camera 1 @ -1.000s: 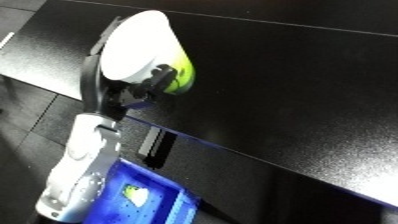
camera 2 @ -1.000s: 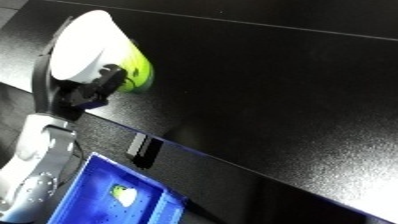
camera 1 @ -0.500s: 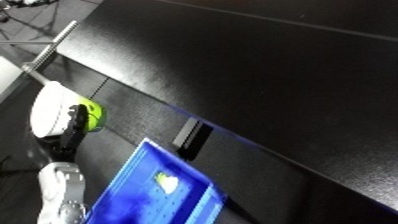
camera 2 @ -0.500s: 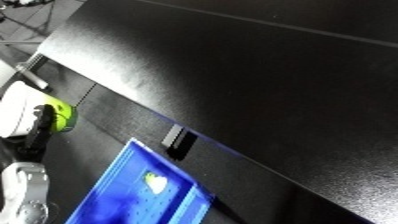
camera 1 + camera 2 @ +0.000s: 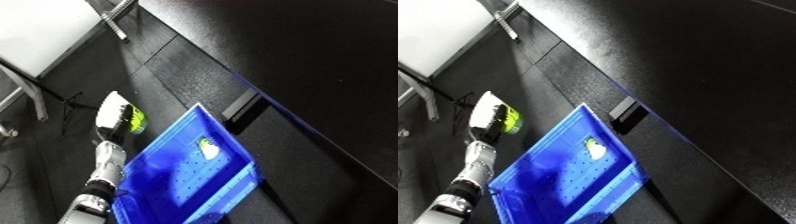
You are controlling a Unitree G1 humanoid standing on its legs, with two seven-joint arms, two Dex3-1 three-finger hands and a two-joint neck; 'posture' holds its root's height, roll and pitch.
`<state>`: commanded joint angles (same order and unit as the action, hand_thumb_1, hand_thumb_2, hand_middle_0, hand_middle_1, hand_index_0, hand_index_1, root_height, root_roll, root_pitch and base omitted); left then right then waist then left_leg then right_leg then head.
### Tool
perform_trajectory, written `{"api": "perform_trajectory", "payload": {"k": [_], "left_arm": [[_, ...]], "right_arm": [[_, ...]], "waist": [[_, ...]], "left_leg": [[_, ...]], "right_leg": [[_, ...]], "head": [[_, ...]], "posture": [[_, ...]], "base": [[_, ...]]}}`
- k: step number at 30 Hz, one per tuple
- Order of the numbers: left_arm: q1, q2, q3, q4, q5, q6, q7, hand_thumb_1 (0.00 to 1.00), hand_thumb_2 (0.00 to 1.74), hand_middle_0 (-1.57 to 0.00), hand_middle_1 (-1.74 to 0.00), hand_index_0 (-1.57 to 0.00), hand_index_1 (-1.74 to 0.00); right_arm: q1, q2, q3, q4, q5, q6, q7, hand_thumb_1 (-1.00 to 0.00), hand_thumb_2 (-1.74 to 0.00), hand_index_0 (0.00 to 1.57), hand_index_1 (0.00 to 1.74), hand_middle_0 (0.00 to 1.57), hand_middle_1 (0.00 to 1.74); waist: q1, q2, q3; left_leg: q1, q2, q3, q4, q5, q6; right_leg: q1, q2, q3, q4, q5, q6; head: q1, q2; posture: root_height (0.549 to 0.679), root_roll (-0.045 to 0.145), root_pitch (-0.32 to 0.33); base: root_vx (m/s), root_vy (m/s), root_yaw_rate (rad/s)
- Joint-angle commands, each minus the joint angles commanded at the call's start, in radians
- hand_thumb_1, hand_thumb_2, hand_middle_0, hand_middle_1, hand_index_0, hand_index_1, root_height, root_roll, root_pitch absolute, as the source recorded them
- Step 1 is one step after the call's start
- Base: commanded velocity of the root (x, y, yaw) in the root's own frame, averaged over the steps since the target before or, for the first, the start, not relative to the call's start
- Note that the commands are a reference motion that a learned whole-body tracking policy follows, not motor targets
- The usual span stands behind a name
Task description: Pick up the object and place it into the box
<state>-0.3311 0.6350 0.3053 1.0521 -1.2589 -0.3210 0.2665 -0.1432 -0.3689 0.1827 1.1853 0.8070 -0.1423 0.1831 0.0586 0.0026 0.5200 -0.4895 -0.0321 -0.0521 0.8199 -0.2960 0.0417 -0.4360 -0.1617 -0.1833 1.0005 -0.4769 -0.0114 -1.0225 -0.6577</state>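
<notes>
The bench [image 5: 338, 65] is a wide, black, matte surface that fills the upper right half of both views, and its front edge runs diagonally from 12 o'clock down to 4 o'clock. Below this edge lies a dark floor [image 5: 169, 75] of large textured tiles, with a pale area [image 5: 44, 30] at 10 o'clock and thin metal legs [image 5: 115, 22] near 11 o'clock. The blue bin [image 5: 226, 175] stands low beside the bench edge, at about 6 o'clock, and a small pale and green thing [image 5: 209, 147] lies inside it on the dotted bottom. The left hand [image 5: 114, 117] is at 9 o'clock, just to the left of the bin and outside its wall, with the silver forearm coming up from the lower edge. It is clamped on a white object with a yellow-green part [image 5: 136, 120]. Both eye views show a black block [image 5: 627, 114] on the bench edge clearly, while the left eye view shows more of the bin's right wall.
</notes>
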Motion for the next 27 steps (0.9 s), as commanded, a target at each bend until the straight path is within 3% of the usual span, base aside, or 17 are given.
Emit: {"api": "perform_trajectory", "payload": {"k": [10,17,27], "left_arm": [[-0.028,0.031,-0.026,0.184,0.03,0.101,-0.058,0.0,0.0,0.0,0.0,0.0,0.0],[-0.038,0.04,-0.048,0.233,0.078,0.125,-0.08,0.0,0.0,0.0,0.0,0.0,0.0],[-0.043,0.041,-0.073,0.243,0.145,0.117,-0.1,0.0,0.0,0.0,0.0,0.0,0.0]], "right_arm": [[-0.006,0.0,0.016,0.011,-0.01,0.004,0.027,0.0,0.0,0.0,0.0,0.0,0.0],[-0.008,0.0,0.024,0.016,-0.004,0.001,0.031,0.0,0.0,0.0,0.0,0.0,0.0],[-0.011,0.002,0.031,0.009,0.009,-0.01,0.034,0.0,0.0,0.0,0.0,0.0,0.0]], "waist": [[-0.014,-0.029,0.0],[-0.015,-0.034,0.0],[-0.014,-0.034,0.0]], "left_leg": [[0.008,0.011,0.0,-0.019,0.005,0.0004],[0.009,0.012,0.002,-0.036,0.011,-0.0031],[0.022,0.011,0.004,-0.057,0.015,-0.0078]], "right_leg": [[0.016,0.0179,-0.001,-0.028,0.005,-0.0009],[0.021,0.0252,-0.002,-0.05,0.014,-0.0016],[0.031,0.0279,-0.004,-0.072,0.025,0.0016]], "head": [[-0.016,-0.005],[-0.002,0.009],[0.082,0.0]], "posture": [[0.611,0.051,-0.05],[0.614,0.048,-0.043],[0.617,0.043,-0.041]], "base": [[0.009,-0.006,-0.016],[-0.006,-0.002,-0.004],[-0.009,-0.007,-0.001]]}}
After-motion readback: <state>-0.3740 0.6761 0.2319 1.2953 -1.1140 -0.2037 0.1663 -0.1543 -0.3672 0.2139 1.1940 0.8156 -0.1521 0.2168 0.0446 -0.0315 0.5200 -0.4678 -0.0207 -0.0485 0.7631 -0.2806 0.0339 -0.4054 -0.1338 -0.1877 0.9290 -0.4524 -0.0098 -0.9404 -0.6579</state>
